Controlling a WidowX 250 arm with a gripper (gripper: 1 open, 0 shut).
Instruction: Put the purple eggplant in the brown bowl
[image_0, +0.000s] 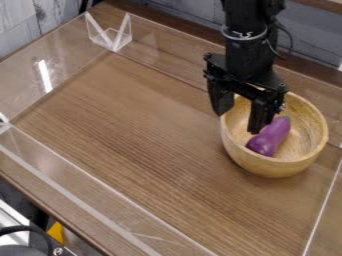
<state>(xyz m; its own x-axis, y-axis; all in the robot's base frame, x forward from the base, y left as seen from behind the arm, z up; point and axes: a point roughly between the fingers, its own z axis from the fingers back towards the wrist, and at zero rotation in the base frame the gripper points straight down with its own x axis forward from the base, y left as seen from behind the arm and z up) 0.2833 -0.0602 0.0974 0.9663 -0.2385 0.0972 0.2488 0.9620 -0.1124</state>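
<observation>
Purple eggplant (269, 138): glossy, smooth plastic look. Brown bowl (310, 150): light wood, visible grain. Table (134, 130): wood-grain top, matt. Surrounding walls (54, 60): clear, shiny plastic. Gripper (242, 108): matt black.

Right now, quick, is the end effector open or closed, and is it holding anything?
End effector: open, holding nothing; the small glossy purple eggplant lies loose in the round light-brown wooden bowl.

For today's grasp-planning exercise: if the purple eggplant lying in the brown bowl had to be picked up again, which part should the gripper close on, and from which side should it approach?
Probably the plump middle of the purple eggplant, coming from straight above. It lies slanted inside the brown bowl, whose thick rim blocks any sideways approach. The open gripper should close its fingers across the narrow width, not along the length.
</observation>
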